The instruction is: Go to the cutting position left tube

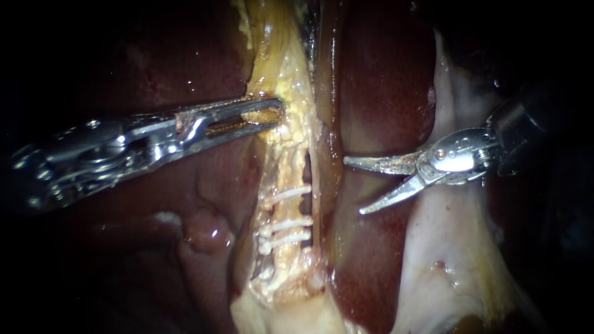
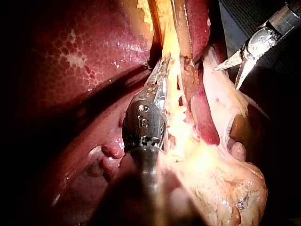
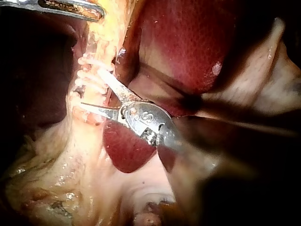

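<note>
Jaws of right instrument (image 1: 354,185) spread, empty, pointing at left tube (image 1: 286,176), near, long axis crossing tips, clips (image 1: 286,222) along it. Left instrument (image 1: 263,117) clamped on yellow tissue (image 1: 278,74) higher up.

Left wrist view: same clamp (image 2: 162,70), right instrument (image 2: 226,78) beside, apart.

Right wrist view: open tips (image 3: 91,88) at clips (image 3: 87,75); contact unclear.

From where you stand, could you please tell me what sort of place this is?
Probably a surgical bench: bare liver, a tube bearing white clips, my left instrument gripping yellow tissue, my right instrument's jaws open.
</note>
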Available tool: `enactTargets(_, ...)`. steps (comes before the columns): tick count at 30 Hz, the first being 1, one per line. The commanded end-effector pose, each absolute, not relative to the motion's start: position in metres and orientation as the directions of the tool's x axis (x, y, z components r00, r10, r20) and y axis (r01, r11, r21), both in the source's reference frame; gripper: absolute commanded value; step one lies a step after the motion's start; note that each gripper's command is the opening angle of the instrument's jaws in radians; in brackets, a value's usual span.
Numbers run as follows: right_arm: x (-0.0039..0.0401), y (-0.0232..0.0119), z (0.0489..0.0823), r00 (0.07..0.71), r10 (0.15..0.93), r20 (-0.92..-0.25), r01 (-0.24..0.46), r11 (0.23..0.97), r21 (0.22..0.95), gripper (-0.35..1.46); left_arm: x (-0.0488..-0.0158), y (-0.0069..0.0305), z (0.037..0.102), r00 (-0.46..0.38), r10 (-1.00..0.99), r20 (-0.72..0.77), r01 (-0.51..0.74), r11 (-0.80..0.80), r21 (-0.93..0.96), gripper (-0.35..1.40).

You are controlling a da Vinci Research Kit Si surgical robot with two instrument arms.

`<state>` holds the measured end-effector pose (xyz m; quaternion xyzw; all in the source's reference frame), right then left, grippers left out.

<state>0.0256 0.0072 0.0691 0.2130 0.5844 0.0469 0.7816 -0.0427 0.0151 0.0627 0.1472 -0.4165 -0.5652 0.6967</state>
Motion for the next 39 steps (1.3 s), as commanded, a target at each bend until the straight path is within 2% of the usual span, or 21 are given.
enactTargets(1, 0.0257, 0.0069, 0.0693, 0.312, 0.316, -0.896, 0.178, 0.907, 0.382, 1.43, -0.0426, 0.0151, 0.0625, 0.015, -0.910, 0.414, 0.664, 0.318, 0.677, -0.35)
enactTargets(6, 0.0267, 0.0051, 0.0711, 0.350, 0.403, -0.845, 0.207, 0.847, 0.490, 1.43, -0.0409, 0.0164, 0.0605, 0.020, -0.916, 0.401, 0.654, 0.315, 0.688, -0.35)
enactTargets(12, 0.0301, 0.0013, 0.0754, 0.413, 0.489, -0.768, 0.230, 0.760, 0.608, 1.41, -0.0382, 0.0181, 0.0572, -0.026, -0.909, 0.417, 0.655, 0.299, 0.694, -0.35)
enactTargets(18, 0.0322, -0.0005, 0.0789, 0.462, 0.529, -0.712, 0.237, 0.700, 0.674, 1.40, -0.0370, 0.0182, 0.0549, -0.049, -0.907, 0.418, 0.652, 0.288, 0.702, -0.35)
enactTargets(35, 0.0360, 0.0008, 0.0813, 0.476, 0.536, -0.697, 0.231, 0.689, 0.687, 1.38, -0.0374, 0.0172, 0.0531, -0.051, -0.902, 0.428, 0.657, 0.293, 0.695, -0.35)
enactTargets(39, 0.0366, 0.0008, 0.0811, 0.466, 0.538, -0.703, 0.271, 0.669, 0.692, 1.38, -0.0374, 0.0172, 0.0530, -0.051, -0.902, 0.428, 0.657, 0.293, 0.695, -0.35)
